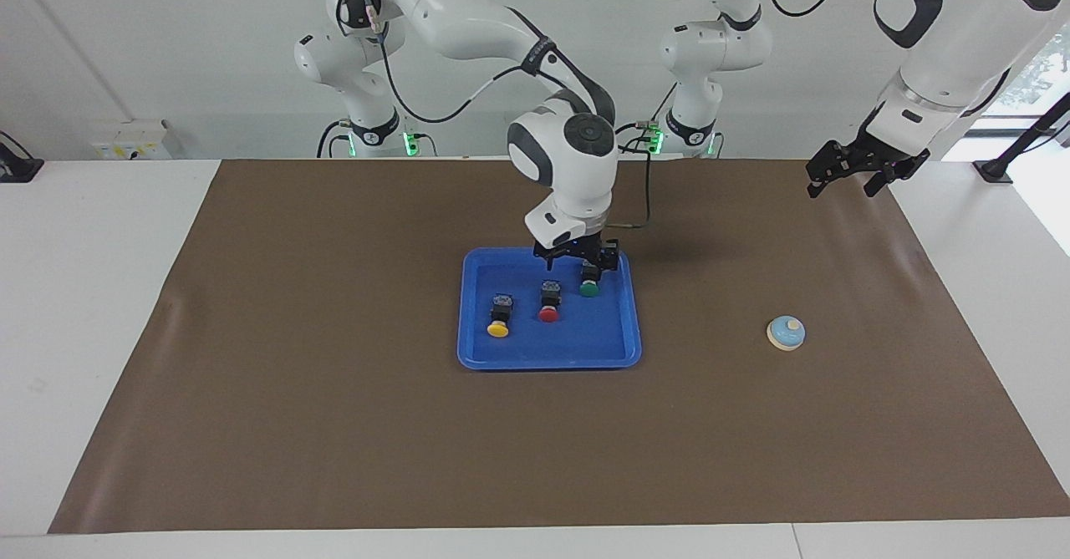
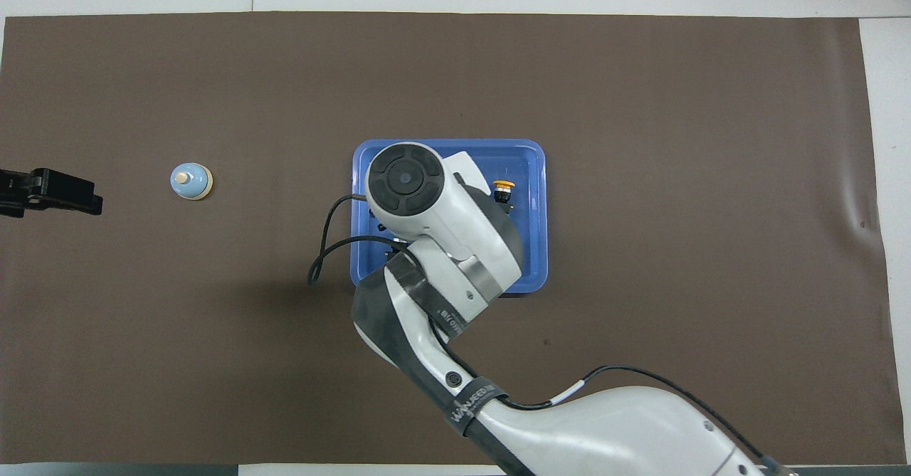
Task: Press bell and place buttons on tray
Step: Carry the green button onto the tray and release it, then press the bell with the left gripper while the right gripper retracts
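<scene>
Brown matting [image 1: 334,425] covers the white worktop [image 1: 92,292]. On it sits the blue tray [image 1: 614,350], with the yellow button [image 1: 499,322], red button [image 1: 548,303] and green button [image 1: 589,283] lying side by side inside. Above the green button hangs the right hand [image 1: 577,260], its fingers spread and holding nothing. Well apart, toward the left arm's end, rests the bell [image 1: 786,332]. Over the mat's edge waits the left hand [image 1: 853,176], fingers spread, empty.
</scene>
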Action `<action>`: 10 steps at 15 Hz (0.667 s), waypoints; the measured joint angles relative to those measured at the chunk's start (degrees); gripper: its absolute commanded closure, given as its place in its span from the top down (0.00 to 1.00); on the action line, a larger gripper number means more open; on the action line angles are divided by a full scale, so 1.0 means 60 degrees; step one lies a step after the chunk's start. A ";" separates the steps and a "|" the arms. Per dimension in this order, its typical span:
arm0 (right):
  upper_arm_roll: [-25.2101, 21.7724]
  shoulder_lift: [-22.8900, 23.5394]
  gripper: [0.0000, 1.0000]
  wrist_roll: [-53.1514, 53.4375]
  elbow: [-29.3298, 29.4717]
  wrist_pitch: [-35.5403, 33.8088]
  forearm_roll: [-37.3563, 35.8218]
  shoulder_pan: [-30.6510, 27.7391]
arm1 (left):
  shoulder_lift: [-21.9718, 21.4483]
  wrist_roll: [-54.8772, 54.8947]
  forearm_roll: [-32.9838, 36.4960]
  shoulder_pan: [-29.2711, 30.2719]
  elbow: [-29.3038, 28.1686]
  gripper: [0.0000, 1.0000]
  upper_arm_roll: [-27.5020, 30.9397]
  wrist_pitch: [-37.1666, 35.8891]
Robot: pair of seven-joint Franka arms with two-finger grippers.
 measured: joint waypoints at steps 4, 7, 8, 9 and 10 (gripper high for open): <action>-0.0024 -0.1239 1.00 -0.2785 0.0007 -0.1527 -0.0005 -0.1912 | 0.0000 0.0000 0.0000 0.0000 0.0000 1.00 0.0000 0.0000; -0.0038 -0.1839 1.00 -0.5336 -0.0005 -0.2406 -0.0001 -0.3357 | 0.0000 0.0000 0.0000 0.0000 0.0000 1.00 0.0000 0.0000; -0.0041 -0.1951 1.00 -0.5977 -0.0010 -0.2605 -0.0001 -0.3718 | 0.0000 0.0000 0.0000 0.0000 0.0000 1.00 0.0000 0.0000; -0.0042 -0.2038 1.00 -0.6534 -0.0012 -0.2779 -0.0002 -0.4011 | 0.0000 0.0000 0.0000 0.0000 0.0000 1.00 0.0000 0.0000; -0.0043 -0.2109 1.00 -0.6991 -0.0013 -0.2931 -0.0002 -0.4243 | 0.0000 0.0000 0.0000 0.0000 0.0000 1.00 0.0000 0.0000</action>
